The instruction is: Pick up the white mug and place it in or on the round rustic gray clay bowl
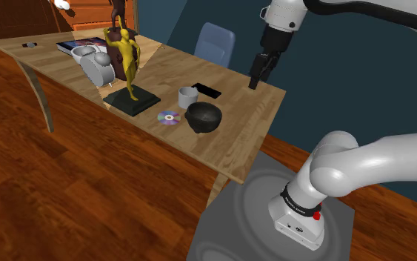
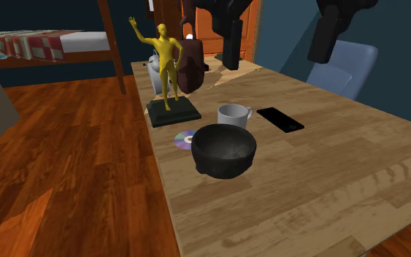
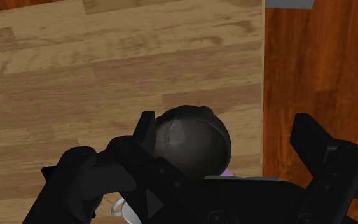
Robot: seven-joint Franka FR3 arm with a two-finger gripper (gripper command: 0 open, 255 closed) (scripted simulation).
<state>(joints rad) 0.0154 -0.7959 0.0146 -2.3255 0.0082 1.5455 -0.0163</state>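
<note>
Over the table (image 1: 251, 126) near its edge, jaws hang parted, empty (mug (image 1: 187, 96) just beside bowl (image 1: 204, 117)).

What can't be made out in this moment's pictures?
Wrist view: the mug is almost wholly hidden behind the claw; a white curve peeks out.
Wrist view: the disc is a purple sliver between bowl and claw.
Shoulder view: a small item at the table's far corner is too small to name.

The white mug (image 2: 233, 114) stands upright just beside the dark bowl (image 2: 223, 150).
</note>
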